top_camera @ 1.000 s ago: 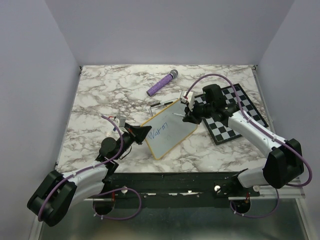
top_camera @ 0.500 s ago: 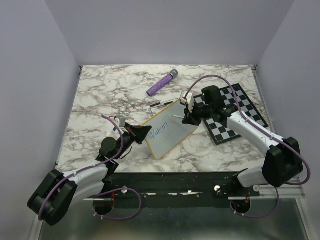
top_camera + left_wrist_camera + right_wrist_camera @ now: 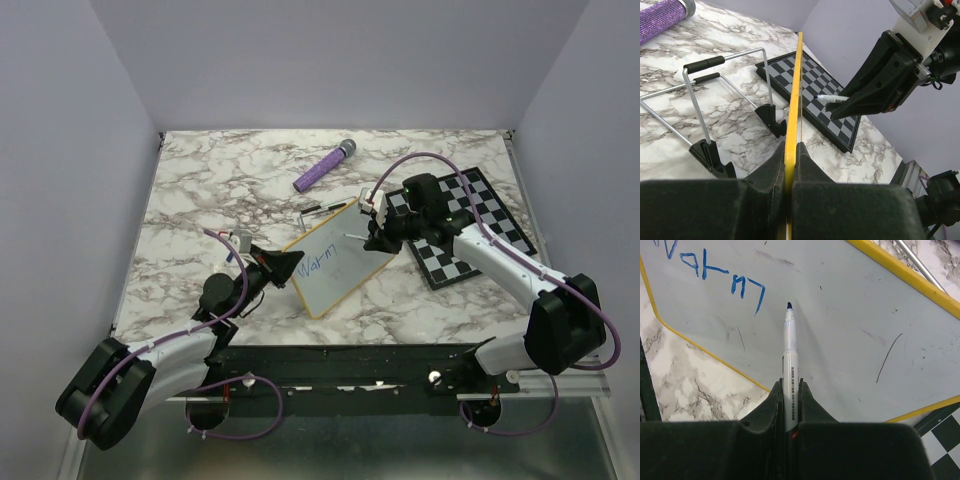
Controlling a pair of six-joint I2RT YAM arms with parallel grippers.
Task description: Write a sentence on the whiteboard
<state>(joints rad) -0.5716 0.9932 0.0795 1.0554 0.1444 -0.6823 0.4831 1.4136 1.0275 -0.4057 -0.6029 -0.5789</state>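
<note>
Lifting clear after first word: right pincer (image 3: 373, 230), clamped tight on slim white blue-tipped marker (image 3: 789, 340), has edged toward 6 o'clock, tip now apart from small yellow-framed whiteboard (image 3: 340, 255) at centre of marble bench (image 3: 200, 190). Left pincer (image 3: 790, 150) nips frame's 9 o'clock edge. Blue handwritten sentence (image 3: 725, 277) reads only "Warm"; next word probably pending.
</note>
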